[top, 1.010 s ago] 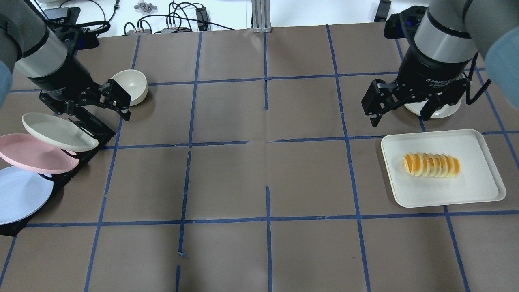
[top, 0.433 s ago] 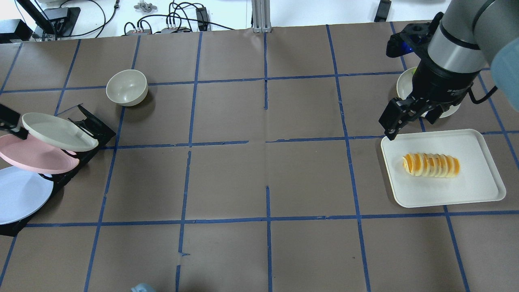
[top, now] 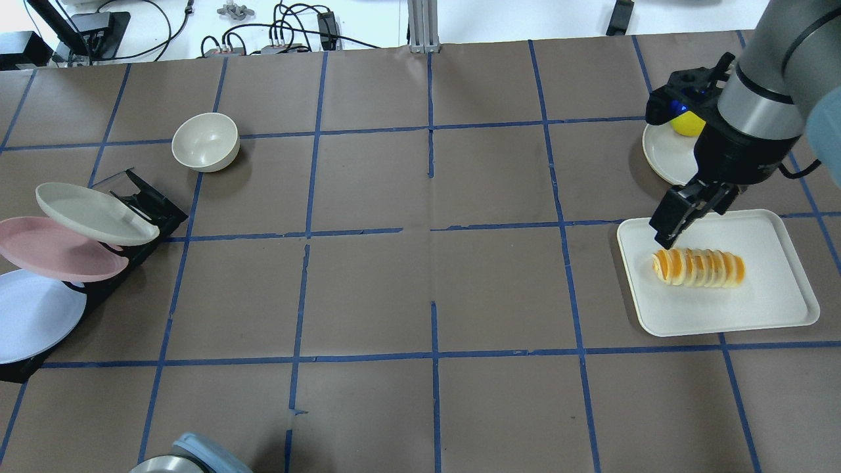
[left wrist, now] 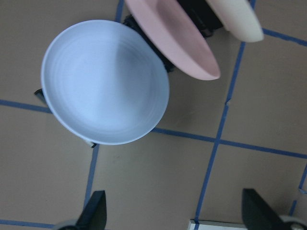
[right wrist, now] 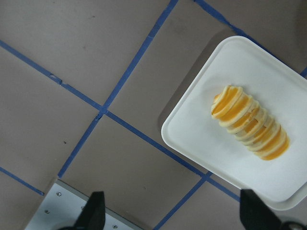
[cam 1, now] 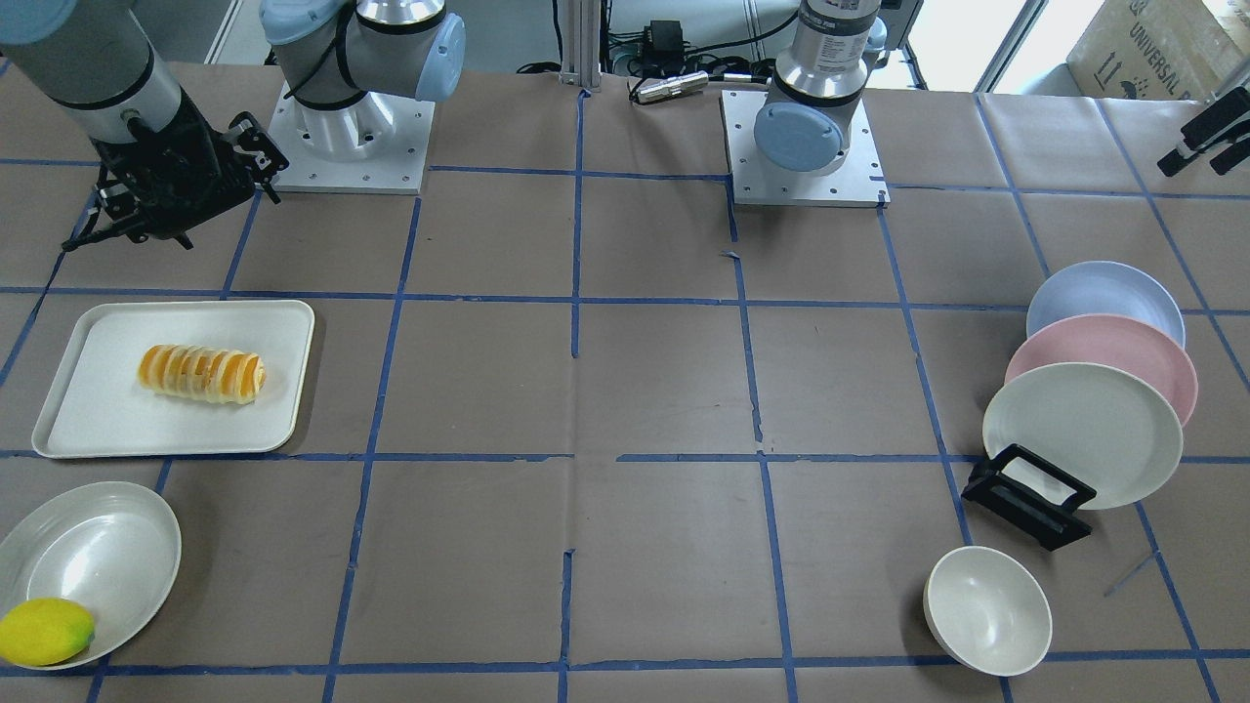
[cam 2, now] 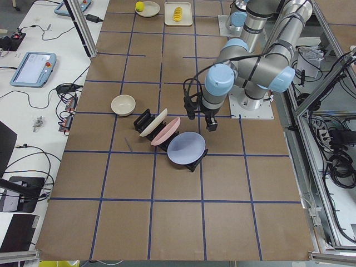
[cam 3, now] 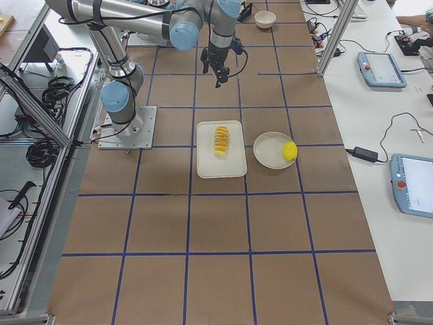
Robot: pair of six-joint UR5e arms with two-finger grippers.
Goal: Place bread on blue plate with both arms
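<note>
High above brown paper-covered surface (top: 368, 289), near white rectangular tray (top: 782, 309): right end effector (top: 669, 226) hovering, fingers spread, empty. Striped orange-yellow bread roll (top: 698, 267) lying alone mid-tray, untouched. Judging best approach: descending centred, straddling roll's short width, closing gently. Left end effector (left wrist: 177, 215) hanging spread above round pale-blue plate (left wrist: 105, 81), which is leaning in black rack (cam 1: 1025, 498). Yellow lemon (cam 1: 44, 632) sitting in cream shallow dish (cam 1: 98, 557).

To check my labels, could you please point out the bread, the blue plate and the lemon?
bread (top: 698, 267): overhead exterior view, middle of the roll.
blue plate (left wrist: 104, 81): left wrist-mounted view, bare centre.
lemon (cam 1: 44, 633): exterior front-facing view, its middle.
</note>
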